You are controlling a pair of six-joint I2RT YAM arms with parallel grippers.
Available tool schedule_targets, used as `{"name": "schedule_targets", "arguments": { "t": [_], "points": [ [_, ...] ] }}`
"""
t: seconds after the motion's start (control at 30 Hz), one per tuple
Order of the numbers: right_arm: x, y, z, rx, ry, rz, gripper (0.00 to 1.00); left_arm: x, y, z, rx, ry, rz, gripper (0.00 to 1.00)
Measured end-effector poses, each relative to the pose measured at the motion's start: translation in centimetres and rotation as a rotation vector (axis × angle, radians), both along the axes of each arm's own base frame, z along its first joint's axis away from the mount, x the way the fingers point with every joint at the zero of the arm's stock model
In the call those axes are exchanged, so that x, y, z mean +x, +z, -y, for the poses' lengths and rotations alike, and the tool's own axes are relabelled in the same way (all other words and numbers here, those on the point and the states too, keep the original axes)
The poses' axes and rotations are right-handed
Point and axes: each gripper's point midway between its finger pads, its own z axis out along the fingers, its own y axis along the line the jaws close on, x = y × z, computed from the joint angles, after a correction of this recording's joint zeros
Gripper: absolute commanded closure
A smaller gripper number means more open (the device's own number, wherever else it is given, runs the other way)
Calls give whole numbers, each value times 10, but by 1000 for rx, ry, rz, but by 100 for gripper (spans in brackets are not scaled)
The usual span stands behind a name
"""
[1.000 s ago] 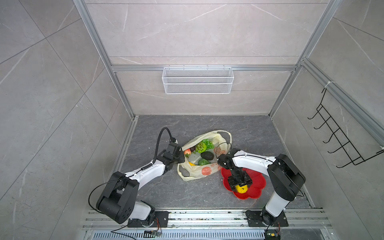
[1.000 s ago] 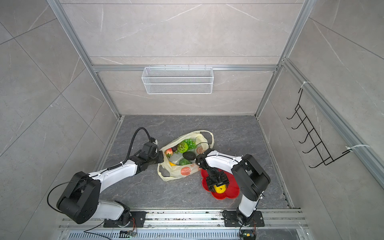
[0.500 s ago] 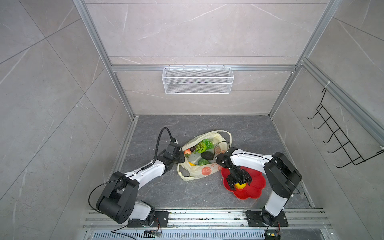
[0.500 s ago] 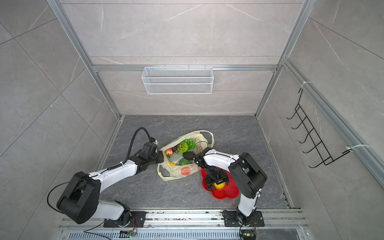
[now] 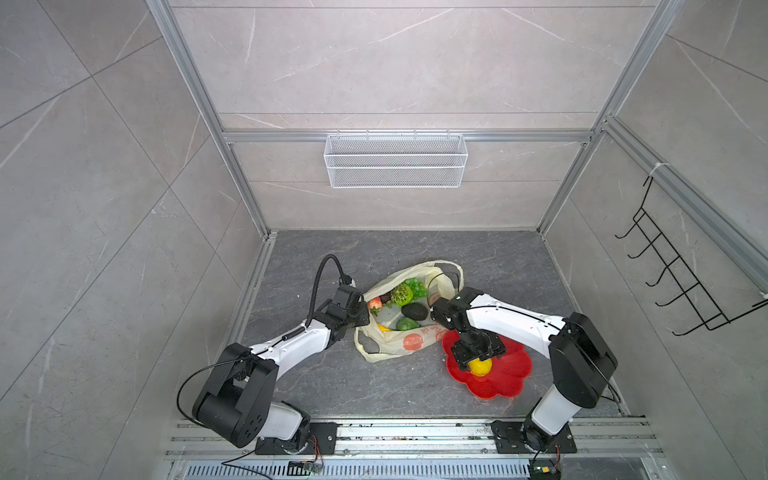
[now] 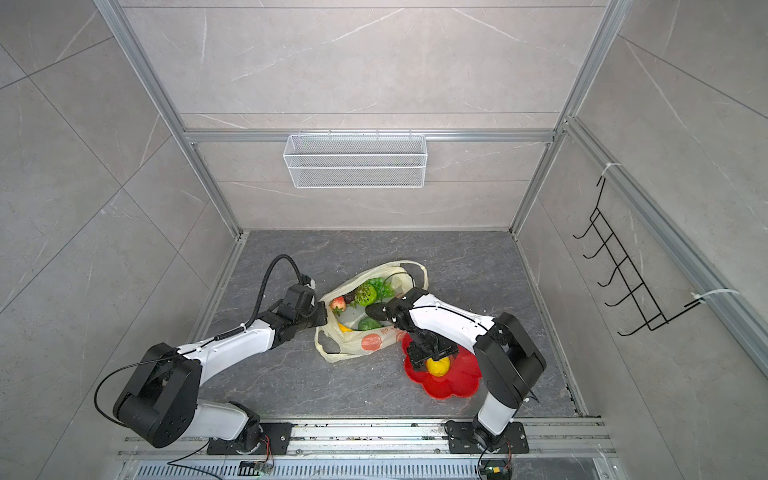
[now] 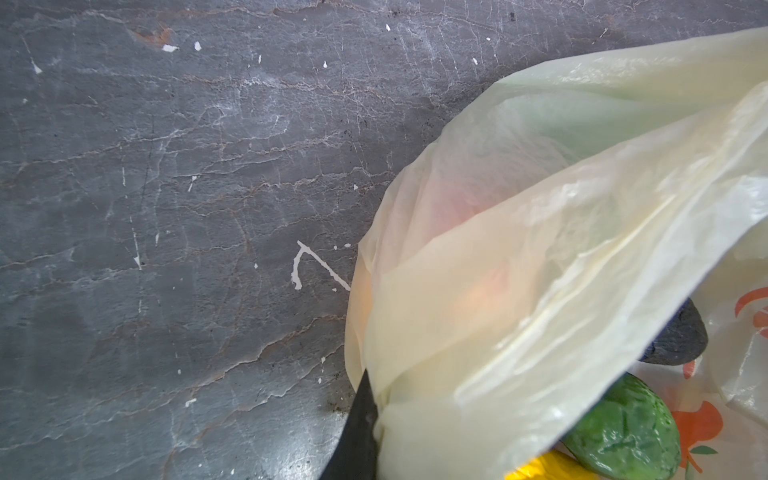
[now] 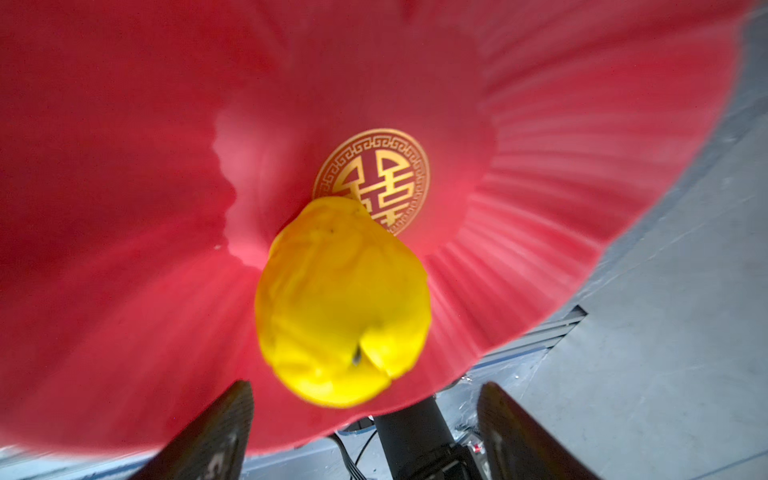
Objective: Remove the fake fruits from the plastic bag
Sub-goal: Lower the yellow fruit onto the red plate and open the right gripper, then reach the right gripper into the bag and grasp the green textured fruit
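The right gripper (image 5: 473, 358) is hanging open over the lemon-like ball (image 8: 340, 299) lying on the red plate (image 5: 509, 384) at 4 o'clock from the plastic bag (image 5: 401, 338), so a straight lift is looking safest while the left gripper (image 5: 360, 315) is pinching the bag's 9 o'clock rim.
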Motion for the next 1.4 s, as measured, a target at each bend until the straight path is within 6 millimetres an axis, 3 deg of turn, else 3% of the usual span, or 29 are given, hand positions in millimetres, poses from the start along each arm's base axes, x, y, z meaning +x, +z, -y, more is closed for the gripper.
{"name": "schedule_targets", "arguments": {
  "t": [0.13, 0.27, 0.47, 0.6, 0.8, 1.07, 1.4],
  "points": [
    [18, 33, -16, 54, 17, 134, 19, 0, 0, 0, 0, -1, 0, 92],
    [37, 60, -45, 140, 42, 271, 22, 0, 0, 0, -1, -1, 0, 92],
    [72, 75, -101, 278, 72, 412, 21, 0, 0, 0, -1, -1, 0, 92],
    [100, 66, -137, 371, 52, 485, 21, 0, 0, 0, -2, -2, -1, 92],
    [138, 52, -175, 538, -44, 549, 22, 0, 0, 0, -1, -1, 0, 91],
    [192, 30, -185, 763, -238, 561, 23, 0, 0, 0, -1, -1, 0, 91],
    [211, -10, -195, 865, -337, 484, 22, 0, 0, 0, -2, -2, 0, 91]
  ]
}}
